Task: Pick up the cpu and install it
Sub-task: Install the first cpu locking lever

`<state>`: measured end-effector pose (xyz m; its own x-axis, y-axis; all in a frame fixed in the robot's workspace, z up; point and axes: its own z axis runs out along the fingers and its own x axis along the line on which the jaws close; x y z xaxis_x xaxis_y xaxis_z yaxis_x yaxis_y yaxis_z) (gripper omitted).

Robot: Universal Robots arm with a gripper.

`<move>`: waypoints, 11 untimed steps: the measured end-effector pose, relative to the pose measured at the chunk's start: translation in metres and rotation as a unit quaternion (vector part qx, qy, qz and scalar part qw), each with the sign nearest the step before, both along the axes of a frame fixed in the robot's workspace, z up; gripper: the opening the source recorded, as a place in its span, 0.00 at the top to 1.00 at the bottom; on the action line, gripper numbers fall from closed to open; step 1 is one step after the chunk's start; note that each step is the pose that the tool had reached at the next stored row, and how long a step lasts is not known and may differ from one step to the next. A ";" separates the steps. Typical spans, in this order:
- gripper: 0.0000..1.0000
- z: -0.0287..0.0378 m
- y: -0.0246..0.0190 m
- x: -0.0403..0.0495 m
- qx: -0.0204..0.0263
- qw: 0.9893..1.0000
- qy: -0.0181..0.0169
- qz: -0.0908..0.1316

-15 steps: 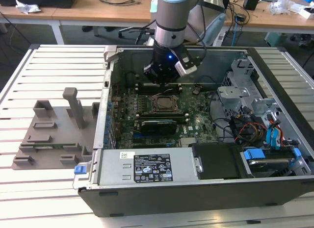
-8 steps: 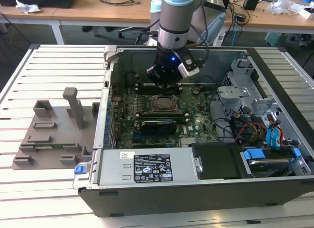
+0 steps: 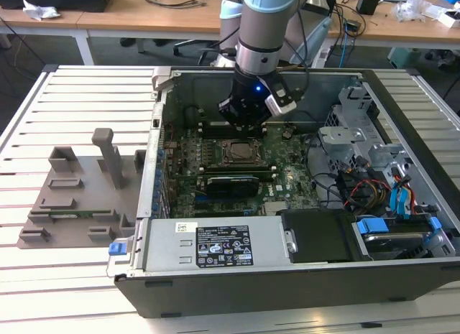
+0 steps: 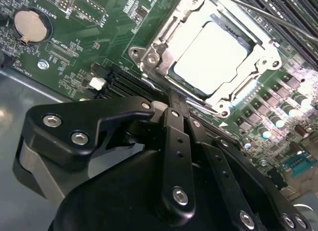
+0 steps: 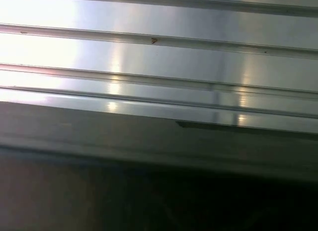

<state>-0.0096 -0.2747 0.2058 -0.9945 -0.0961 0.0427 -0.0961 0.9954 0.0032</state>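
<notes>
**CPU seated in socket, gripper just above and empty**

Working from the exterior view's left: we see a grey fixture tray on the slatted table, well apart from the open computer case. Inside the case lies the green motherboard, with the arm's gripper hanging over its far part.

The cpu lies flat in the socket frame, pale metal top facing up. It is square, so we note no long axis; in the second wrist view its edges run diagonally, in line with the frame. The frame's arms cover the chip's borders, and glare washes out the lid's surface. In the exterior view the cpu is small and dark-framed, hard to make out.

The gripper has its black fingers brought together, holding nothing. The cpu sits just beyond the fingertips, apart from them.

In the first wrist view we see table slats and a dark case edge.
</notes>
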 end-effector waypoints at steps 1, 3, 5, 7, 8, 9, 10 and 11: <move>0.89 -0.0005 0.0001 0.0011 0.000 1.000 0.000 0.000; 0.89 -0.0016 0.0003 0.0031 0.000 1.000 0.001 0.000; 0.89 -0.0021 0.0002 0.0042 -0.001 1.000 0.001 0.000; 0.89 -0.0023 0.0002 0.0048 -0.002 1.000 0.001 0.000; 0.89 -0.0025 0.0002 0.0051 -0.002 1.000 0.001 0.000; 0.89 -0.0026 0.0001 0.0052 -0.002 1.000 0.001 0.000; 0.89 -0.0029 0.0000 0.0055 -0.002 1.000 0.001 0.000; 0.89 -0.0031 0.0000 0.0057 -0.003 1.000 0.001 0.000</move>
<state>-0.0039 -0.2747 0.2027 -0.9944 -0.0957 0.0443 -0.0959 0.9954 -0.0020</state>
